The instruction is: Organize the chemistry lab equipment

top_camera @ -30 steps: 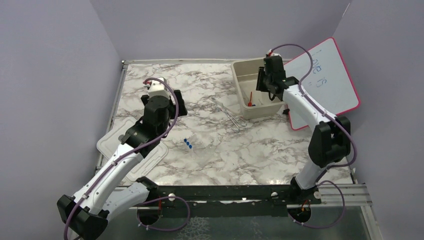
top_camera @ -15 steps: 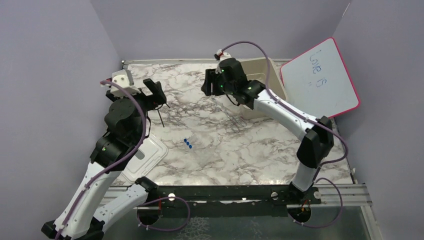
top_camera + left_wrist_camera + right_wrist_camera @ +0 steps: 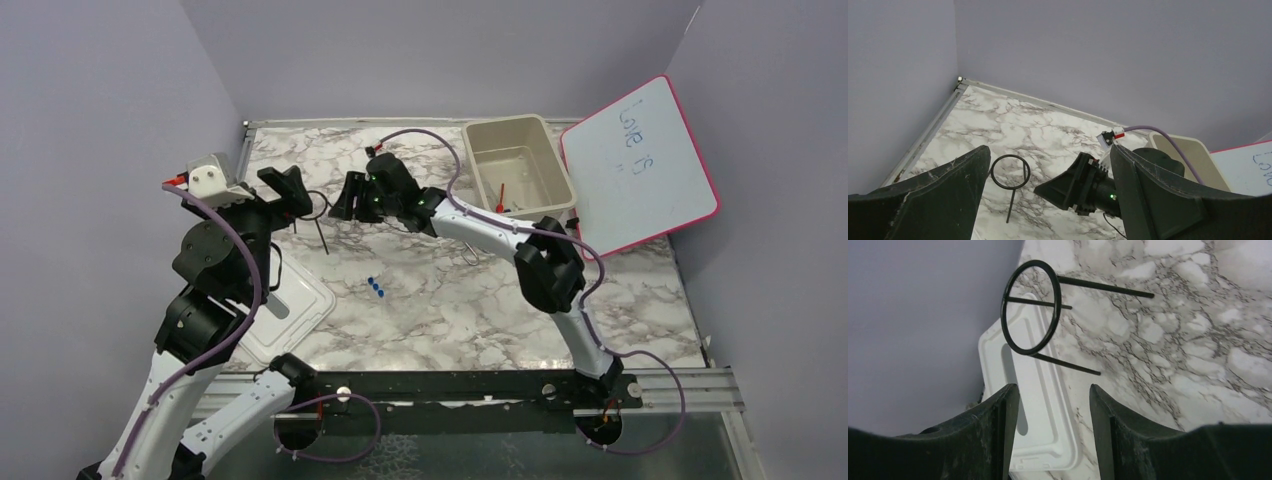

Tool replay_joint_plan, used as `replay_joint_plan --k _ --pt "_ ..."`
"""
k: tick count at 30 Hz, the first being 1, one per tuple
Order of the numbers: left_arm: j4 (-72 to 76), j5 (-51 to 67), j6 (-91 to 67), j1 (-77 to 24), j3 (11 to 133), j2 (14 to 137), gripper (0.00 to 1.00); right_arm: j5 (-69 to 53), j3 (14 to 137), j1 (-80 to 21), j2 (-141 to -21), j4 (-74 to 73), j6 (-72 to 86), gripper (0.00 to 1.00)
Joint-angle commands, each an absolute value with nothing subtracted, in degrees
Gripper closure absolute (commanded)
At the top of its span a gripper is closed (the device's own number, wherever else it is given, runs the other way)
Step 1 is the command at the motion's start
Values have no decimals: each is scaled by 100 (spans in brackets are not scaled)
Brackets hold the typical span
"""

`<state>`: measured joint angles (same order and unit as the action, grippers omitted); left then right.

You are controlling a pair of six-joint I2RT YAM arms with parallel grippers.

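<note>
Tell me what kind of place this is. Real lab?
Probably a staged robot test cell, not a working lab: plain walls box in a marble-pattern table, a left arm and right arm are mounted at its near edge, and lab props are out: a wire ring, blue-capped tubes.

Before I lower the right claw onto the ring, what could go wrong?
1. The right claw hovers open beside the ring, the left claw open well above it; they could collide.
2. The ring is thin wire, so a claw may slip off it.
3. The right arm stretches over the clamp; pulling back low could drag it.
</note>
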<state>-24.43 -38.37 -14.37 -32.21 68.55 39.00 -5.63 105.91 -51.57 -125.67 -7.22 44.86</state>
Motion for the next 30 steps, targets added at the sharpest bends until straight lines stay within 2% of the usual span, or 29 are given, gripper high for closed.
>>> replay_joint_plan --k 1,13,19,26,30 --pt "-2651 -3771 -1517 -3190 6804 3789 8 -837 11208 -5227 -13003 -92 5058 42" --pt "-2783 -3622 -1669 -3190 6728 3854 8 -275 12344 -5238 -14025 -478 5651 51" --pt "-2819 -3608 -1705 -3190 6683 3871 8 -265 12688 -5238 -14291 -686 5660 64" --pt "-2821 -3537 -1727 -3195 6632 3906 8 -102 12266 -5238 -13883 -557 5330 94" --pt "-2822 -3512 -1742 -3191 6565 3920 8 290 11684 -5222 -13351 -469 4918 98"
